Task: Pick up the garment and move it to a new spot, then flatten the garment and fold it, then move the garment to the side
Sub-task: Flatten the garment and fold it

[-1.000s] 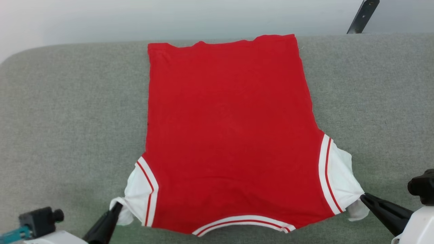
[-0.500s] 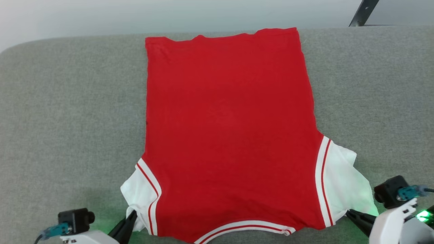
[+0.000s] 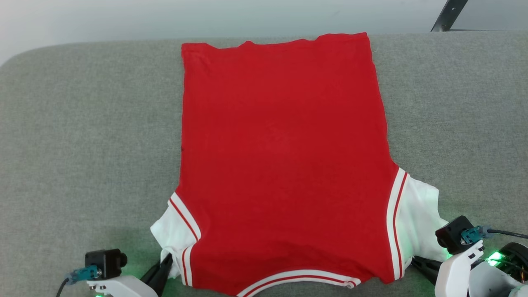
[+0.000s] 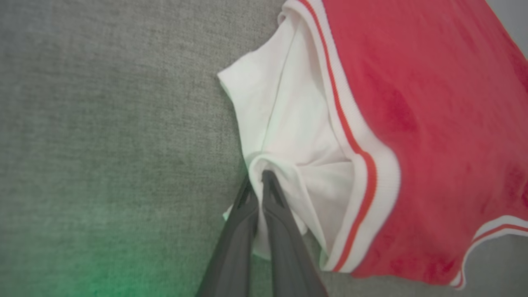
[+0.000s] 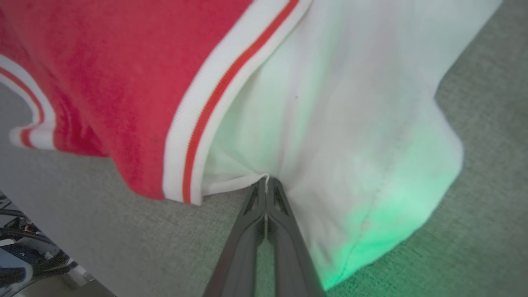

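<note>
1. Head view: the garment (image 3: 284,156) lies spread on the grey worktop (image 3: 82,136) with its plain red back up. It stretches away from both pairs of fingers, with the collar edge nearest them. The left fingers (image 3: 160,270) meet the left sleeve (image 3: 175,231), and the right fingers (image 3: 425,265) meet the right sleeve (image 3: 420,214).
2. Left wrist view: the left fingers (image 4: 280,222) are clenched on a bunched fold of the white sleeve, and cloth wraps over their tips. The knit creases sharply at the pinch, so it is probably light, limp and without stiffness, and would sag wherever it is not held.
3. Right wrist view: the right fingers (image 5: 288,239) are pressed together, nipping the sleeve hem just at their tips in a shallow bite. So thin an edge may slip out under a pull. The ribbed striped trim (image 5: 206,111), just beside the fingertips, looks thicker and should give a firmer hold.
</note>
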### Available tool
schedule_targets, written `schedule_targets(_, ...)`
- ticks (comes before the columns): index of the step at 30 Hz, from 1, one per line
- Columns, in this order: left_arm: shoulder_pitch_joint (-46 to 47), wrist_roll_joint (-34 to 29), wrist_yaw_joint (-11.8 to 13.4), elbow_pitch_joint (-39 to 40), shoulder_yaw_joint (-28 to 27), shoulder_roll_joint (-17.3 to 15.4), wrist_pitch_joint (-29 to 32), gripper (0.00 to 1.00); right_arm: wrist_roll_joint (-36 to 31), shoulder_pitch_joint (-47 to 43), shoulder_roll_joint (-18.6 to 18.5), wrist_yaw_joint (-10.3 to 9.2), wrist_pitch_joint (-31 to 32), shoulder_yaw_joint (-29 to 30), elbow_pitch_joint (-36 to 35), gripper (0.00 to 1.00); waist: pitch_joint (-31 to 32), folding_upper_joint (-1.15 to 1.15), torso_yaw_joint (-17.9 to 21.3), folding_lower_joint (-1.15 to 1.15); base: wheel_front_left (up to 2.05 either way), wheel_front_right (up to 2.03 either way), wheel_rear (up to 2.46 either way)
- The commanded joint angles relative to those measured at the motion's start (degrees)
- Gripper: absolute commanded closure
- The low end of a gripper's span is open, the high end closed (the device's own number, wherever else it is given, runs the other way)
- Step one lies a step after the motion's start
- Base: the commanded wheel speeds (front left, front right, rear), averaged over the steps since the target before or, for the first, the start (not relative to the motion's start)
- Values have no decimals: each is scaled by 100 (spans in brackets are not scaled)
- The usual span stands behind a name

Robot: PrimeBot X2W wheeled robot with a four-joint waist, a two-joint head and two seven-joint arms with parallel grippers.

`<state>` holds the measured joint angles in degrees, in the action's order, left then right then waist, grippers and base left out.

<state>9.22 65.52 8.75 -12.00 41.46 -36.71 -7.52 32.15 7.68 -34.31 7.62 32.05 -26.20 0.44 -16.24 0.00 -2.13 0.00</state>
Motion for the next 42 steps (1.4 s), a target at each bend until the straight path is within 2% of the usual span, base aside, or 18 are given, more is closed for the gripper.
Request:
schedule_targets(1, -125, 52, 54, -282, 210, 187, 209, 100, 6, -5, 67, -24, 15, -153, 243, 100, 0, 0, 3, 0, 0, 0, 0)
schedule_targets(2, -114, 49, 48, -295, 214, 193, 205, 100, -14, 43, 44, -24, -34, -172, 250, 76, 3, 0, 7, 0, 0, 0, 0)
schedule_targets(4, -77, 40, 21, -309, 212, 202, 199, 100, -43, 121, -15, -26, -96, -176, 192, 0, 18, 0, 8, 0, 0, 0, 0)
schedule_targets(8, -100, 92, 6, -249, 152, 235, 121, 100, 292, 237, -33, -24, -31, 165, -219, 0, 59, 0, 50, 0, 0, 0, 0)
schedule_targets(13, -51, 46, 35, -67, 182, 261, 145, 100, 742, 546, -269, -17, 606, 844, -1026, 0, -5, 0, -24, 0, 0, 0, 0)
schedule_targets(16, 135, -25, 17, 71, 188, 271, 172, 100, 855, 1015, -452, -17, 1110, 1315, -1377, 0, -174, 0, -157, 0, 0, 0, 0)
schedule_targets(19, 329, -137, -11, 201, 235, 291, 238, 100, 777, 1775, -320, -17, 1441, 1702, -1241, 0, -366, 0, -356, 0, 0, 0, 0)
schedule_targets(23, 649, -337, -27, 364, 309, 341, 284, 100, 382, 3039, -11, -17, 1635, 1731, -348, 0, -683, 0, -692, 0, 0, 0, 0)
schedule_targets(28, 895, -527, -62, 575, 397, 356, 323, 100, -291, 4550, 261, -17, 1748, 1395, 1353, 0, -1068, 0, -1195, 0, 0, 0, 0)
schedule_targets(31, 1033, -567, -132, 748, 442, 451, 340, 100, -642, 5307, 409, -17, 1686, 1523, 2435, 0, -1309, 0, -1555, 0, 0, 0, 0)
schedule_targets(36, 1195, -578, -314, 983, 490, 606, 305, 100, -1294, 6233, 562, -17, 1613, 1751, 3826, 0, -1679, 0, -2052, 0, 0, 0, 0)
schedule_targets(42, 1298, -624, -454, 1061, 585, 719, 279, 100, -1826, 6891, 666, -17, 1811, 1658, 4934, 0, -2006, 0, -2369, 0, 0, 0, 0)
